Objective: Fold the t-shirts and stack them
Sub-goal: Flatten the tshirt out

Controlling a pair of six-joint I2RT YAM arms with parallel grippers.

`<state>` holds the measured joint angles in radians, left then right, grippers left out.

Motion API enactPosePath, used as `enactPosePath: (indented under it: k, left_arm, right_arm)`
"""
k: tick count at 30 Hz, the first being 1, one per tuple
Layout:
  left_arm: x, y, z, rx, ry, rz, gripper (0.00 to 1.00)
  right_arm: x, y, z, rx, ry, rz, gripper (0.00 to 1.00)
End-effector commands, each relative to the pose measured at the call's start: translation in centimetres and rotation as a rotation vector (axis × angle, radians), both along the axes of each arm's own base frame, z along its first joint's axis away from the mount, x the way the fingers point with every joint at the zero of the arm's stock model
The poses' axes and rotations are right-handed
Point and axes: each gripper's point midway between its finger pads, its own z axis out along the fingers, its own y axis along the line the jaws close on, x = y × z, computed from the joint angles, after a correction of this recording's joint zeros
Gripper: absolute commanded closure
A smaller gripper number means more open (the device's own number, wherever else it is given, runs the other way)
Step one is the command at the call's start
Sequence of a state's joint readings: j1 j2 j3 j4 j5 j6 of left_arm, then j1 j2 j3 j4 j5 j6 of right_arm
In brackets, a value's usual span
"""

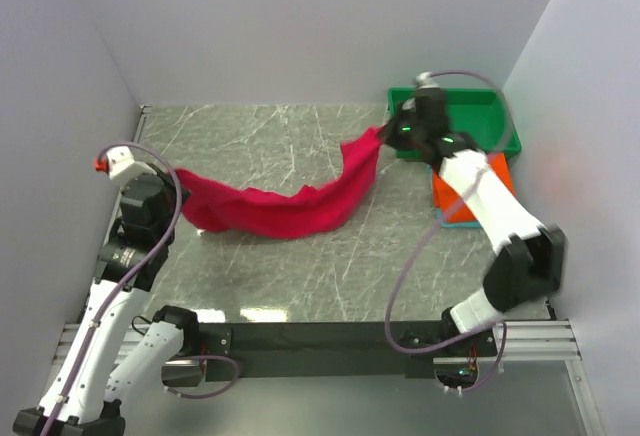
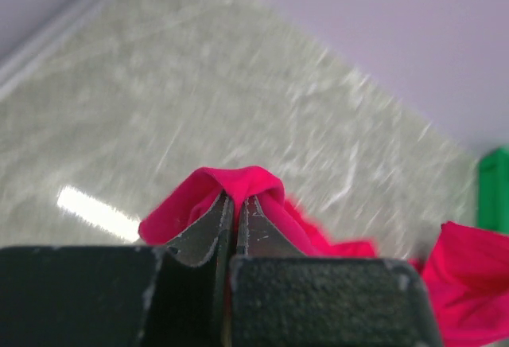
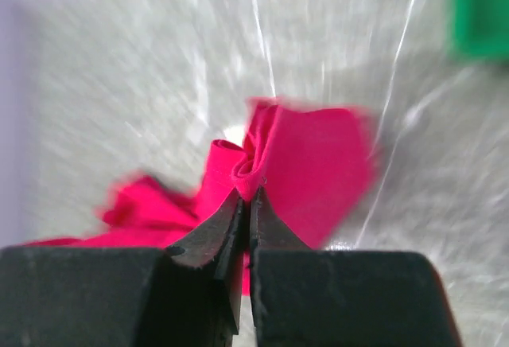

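Together, left tool, right tool pinching crimson shirt (sagging between), green tray nearby.

Left gripper and right gripper: fingers pinched tight on opposite ends of the crimson-pink t-shirt; right arm extended farther than left.

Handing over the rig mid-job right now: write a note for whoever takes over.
Left pincer: shut on one end of the crimson-pink shirt.
Right pincer: shut on its other end, near the green tray.
The shirt is stretched between them, unfolded, sagging onto the table.
Orange shirt: folded, beside the tray; a teal edge shows beneath it.
Left: fold the crimson-pink one and stack it.
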<state>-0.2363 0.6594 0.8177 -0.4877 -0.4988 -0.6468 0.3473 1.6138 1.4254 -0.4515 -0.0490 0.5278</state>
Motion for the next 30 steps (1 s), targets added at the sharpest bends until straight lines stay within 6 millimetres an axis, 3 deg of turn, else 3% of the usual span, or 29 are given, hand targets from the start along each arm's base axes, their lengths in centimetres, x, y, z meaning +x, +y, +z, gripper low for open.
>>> enactPosePath:
  k: [1, 2, 4, 5, 6, 7, 8, 9, 10, 12, 14, 17, 20, 23, 24, 27, 29, 30]
  left_arm:
    - [0.7, 1.5, 8.4, 0.027, -0.218, 0.065, 0.99]
    - [0.6, 1.3, 8.1, 0.021, -0.214, 0.057, 0.99]
    - [0.1, 0.7, 7.3, -0.016, -0.214, 0.027, 0.99]
    - [-0.1, 0.5, 5.6, -0.024, -0.185, 0.019, 0.99]
    - [-0.3, 0.3, 4.7, -0.050, -0.179, 0.013, 0.99]
    - [-1.1, 0.0, 4.2, -0.070, -0.187, -0.008, 0.99]
    - [-1.3, -0.3, 1.6, -0.081, -0.139, -0.018, 0.99]
    - [-1.6, -0.6, 0.5, -0.109, -0.128, -0.030, 0.99]
    - [-2.1, -1.2, -1.4, -0.127, -0.106, -0.064, 0.99]
    - [-2.6, -1.8, -3.1, -0.149, -0.084, -0.090, 0.99]
    - [-3.2, -2.2, -4.3, -0.165, -0.068, -0.116, 0.99]
    - [-3.8, -1.8, -5.1, -0.153, -0.054, -0.102, 0.99]
    - [-4.0, -1.5, -5.0, -0.154, -0.064, -0.090, 0.99]
    - [-4.1, -1.2, -5.2, -0.153, -0.070, -0.072, 0.99]
    - [-4.1, -1.1, -5.1, -0.148, -0.071, -0.069, 0.99]
    - [-4.1, -0.9, -5.1, -0.144, -0.072, -0.060, 0.99]
    - [-4.1, -1.0, -4.9, -0.147, -0.078, -0.062, 0.99]
    - [-4.1, -1.0, -4.9, -0.146, -0.079, -0.064, 0.99]
  right_arm:
    - [-0.7, -3.6, 8.0, 0.164, -0.242, -0.011, 0.94]
    - [-1.0, -4.3, 7.7, 0.182, -0.253, -0.026, 0.94]
    - [-3.1, -6.0, 3.7, 0.173, -0.181, -0.061, 0.94]
    - [-3.7, -7.5, 2.0, 0.167, -0.147, -0.107, 0.90]
    - [-5.4, -8.6, -1.6, 0.150, -0.077, -0.155, 0.83]
    - [-6.4, -9.4, -3.6, 0.147, -0.030, -0.191, 0.77]
    - [-7.3, -10.3, -5.4, 0.157, 0.020, -0.233, 0.67]
    - [-9.3, -10.8, -8.5, 0.143, 0.095, -0.259, 0.61]
    - [-10.4, -11.9, -10.2, 0.101, 0.135, -0.312, 0.53]
    - [-12.5, -12.7, -12.5, 0.071, 0.187, -0.354, 0.45]
    - [-13.5, -13.4, -13.1, 0.047, 0.194, -0.381, 0.39]
    - [-13.3, -13.3, -12.2, 0.036, 0.158, -0.364, 0.36]
    - [-11.6, -12.3, -10.5, 0.005, 0.118, -0.295, 0.36]
    - [-9.3, -10.0, -9.0, -0.021, 0.095, -0.203, 0.40]
    - [-7.8, -9.5, -8.3, -0.038, 0.085, -0.198, 0.41]
    - [-5.4, -7.1, -7.8, -0.037, 0.073, -0.157, 0.41]
    - [-3.8, -6.5, -8.5, -0.001, 0.092, -0.189, 0.40]
    - [-2.8, -6.2, -7.9, 0.021, 0.078, -0.202, 0.39]
